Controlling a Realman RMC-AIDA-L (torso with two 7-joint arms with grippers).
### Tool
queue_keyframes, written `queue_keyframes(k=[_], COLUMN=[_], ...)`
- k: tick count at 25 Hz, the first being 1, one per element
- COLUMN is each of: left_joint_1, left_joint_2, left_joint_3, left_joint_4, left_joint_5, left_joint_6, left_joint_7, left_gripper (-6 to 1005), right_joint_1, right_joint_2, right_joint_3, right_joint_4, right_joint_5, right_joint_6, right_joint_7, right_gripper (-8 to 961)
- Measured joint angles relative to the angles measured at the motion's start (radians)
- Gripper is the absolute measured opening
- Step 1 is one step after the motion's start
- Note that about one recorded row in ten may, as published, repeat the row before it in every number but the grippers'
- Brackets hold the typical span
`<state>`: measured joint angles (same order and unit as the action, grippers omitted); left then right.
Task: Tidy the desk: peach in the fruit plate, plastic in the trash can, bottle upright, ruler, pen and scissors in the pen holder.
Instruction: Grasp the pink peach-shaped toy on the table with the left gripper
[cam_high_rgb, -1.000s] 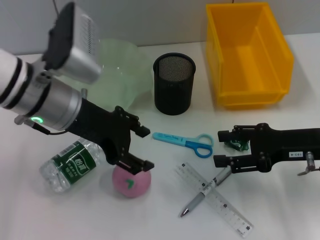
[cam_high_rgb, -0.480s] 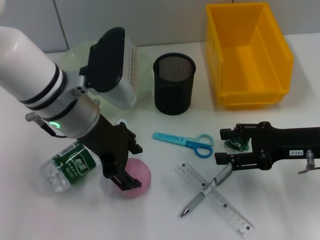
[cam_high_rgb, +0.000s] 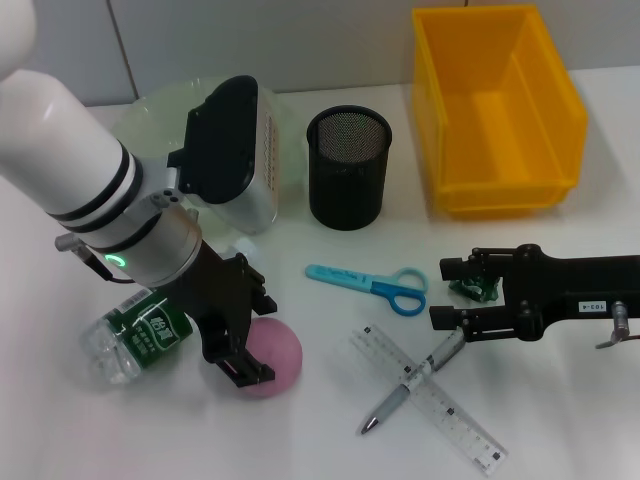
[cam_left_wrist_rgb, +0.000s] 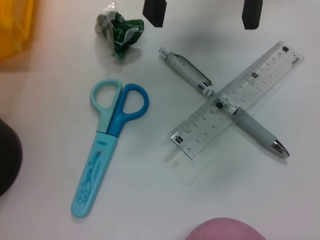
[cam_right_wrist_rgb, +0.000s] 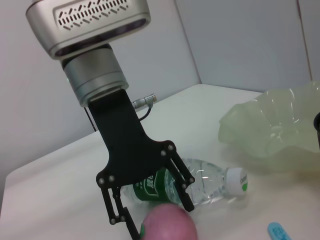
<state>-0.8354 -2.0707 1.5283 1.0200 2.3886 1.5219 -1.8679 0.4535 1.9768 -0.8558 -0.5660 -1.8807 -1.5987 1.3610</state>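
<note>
White counter (cam_high_rgb: 320, 440) is being backed by a pale grey wall, and everything is being carried on it. At the far right, a yellow bin (cam_high_rgb: 497, 110) is being shown standing open side up. At the far left, a pale green fruit plate (cam_high_rgb: 150, 110) is being partly covered by the left arm. Between them, a black mesh pen holder (cam_high_rgb: 347, 167) is being seen upright.

Near the left edge, a clear bottle (cam_high_rgb: 135, 335) with a green label is being shown lying on its side, its white cap pointing towards the plate in the right wrist view. Just beside it, a pink peach (cam_high_rgb: 275, 358) is being straddled by the left gripper (cam_high_rgb: 243, 335), whose jaws are being held wide on either side of the fruit without being closed on it.

Towards the middle, blue scissors (cam_high_rgb: 372, 283) are being seen lying flat and closed. Nearer the front, a clear ruler (cam_high_rgb: 430, 400) is being crossed by a grey pen (cam_high_rgb: 405, 392) that is resting beneath it.

On the right, the right gripper (cam_high_rgb: 452, 294) is being held low over the counter with its jaws wide. Between its fingers, close to the upper one, a crumpled scrap of green plastic (cam_high_rgb: 475, 290) is being seen lying on the counter; whether it is being touched cannot be told.
</note>
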Motion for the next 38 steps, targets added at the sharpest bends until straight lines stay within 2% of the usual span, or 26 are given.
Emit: queue_keyframes(k=[15,19,25,28,32,33,34,35,38], left_joint_1=[0.01,0.017,0.038,0.055,0.055,0.088,0.088,0.114,0.142], left_joint_2=[-0.002,-0.003,-0.002,0.001,0.001,0.003,0.003,0.003,0.003], left_joint_3=[0.031,0.026,-0.016,-0.1,-0.1,-0.201,-0.201,-0.246,-0.258], left_joint_4=[-0.021,-0.017,0.003,0.005,0.005,0.004,0.004,-0.003,-0.006], left_joint_5=[0.018,0.014,-0.028,-0.107,-0.107,-0.202,-0.202,-0.261,-0.292], left_joint_6=[-0.055,-0.053,-0.035,-0.011,-0.011,0.005,0.005,0.002,-0.005], left_joint_7=[-0.027,-0.029,-0.029,-0.026,-0.026,-0.019,-0.019,-0.009,0.011], left_gripper=[753,541,440,410,383,376,309,241,195], right_joint_1=[-0.002,-0.003,-0.004,-0.004,-0.004,-0.004,-0.004,-0.003,-0.001], right_joint_2=[0.001,0.001,0.0,-0.001,-0.001,-0.001,-0.001,-0.001,-0.001], right_joint_3=[-0.002,-0.002,-0.002,-0.002,-0.005,-0.005,-0.007,-0.009,-0.011], right_joint_4=[0.004,0.004,0.004,0.004,0.005,0.005,0.005,0.005,0.006], right_joint_5=[0.0,0.0,0.0,0.0,0.0,0.0,0.0,0.0,0.0], right_joint_6=[-0.002,-0.004,-0.006,-0.007,-0.007,-0.007,-0.007,-0.007,-0.007], right_joint_7=[0.0,0.0,0.0,0.0,0.0,0.0,0.0,0.0,0.0], right_gripper=[777,776,777,776,776,776,776,776,776])
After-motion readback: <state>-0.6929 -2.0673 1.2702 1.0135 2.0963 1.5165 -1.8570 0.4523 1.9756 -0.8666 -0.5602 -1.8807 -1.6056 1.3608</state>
